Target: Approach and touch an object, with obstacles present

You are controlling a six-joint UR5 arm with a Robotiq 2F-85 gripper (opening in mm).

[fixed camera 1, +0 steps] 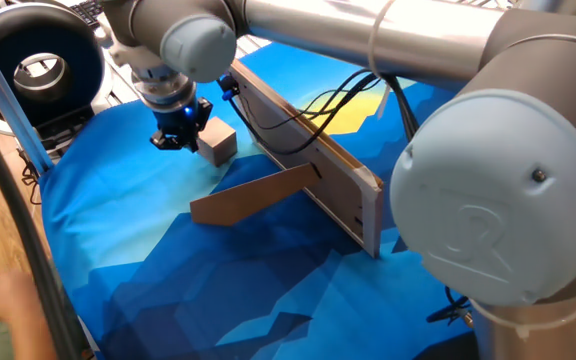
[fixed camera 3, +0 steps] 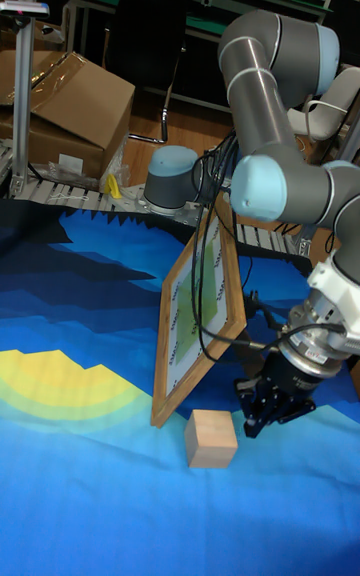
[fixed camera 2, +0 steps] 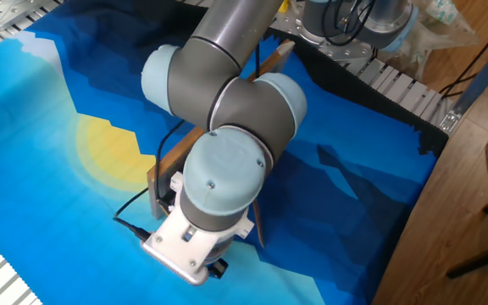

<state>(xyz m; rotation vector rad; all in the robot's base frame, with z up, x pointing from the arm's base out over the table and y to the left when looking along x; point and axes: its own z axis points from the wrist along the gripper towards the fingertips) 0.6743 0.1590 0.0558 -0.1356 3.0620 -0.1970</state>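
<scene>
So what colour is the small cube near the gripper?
The cube is pale beige, plain wood with no pattern. It shows best in the tall fixed view.

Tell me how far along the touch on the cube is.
Approach looks done: the gripper is down beside the cube, past the board and the strip. In hand: closing the last bit. In the tall view a small gap shows between gripper and cube, so contact is not confirmed.
</scene>
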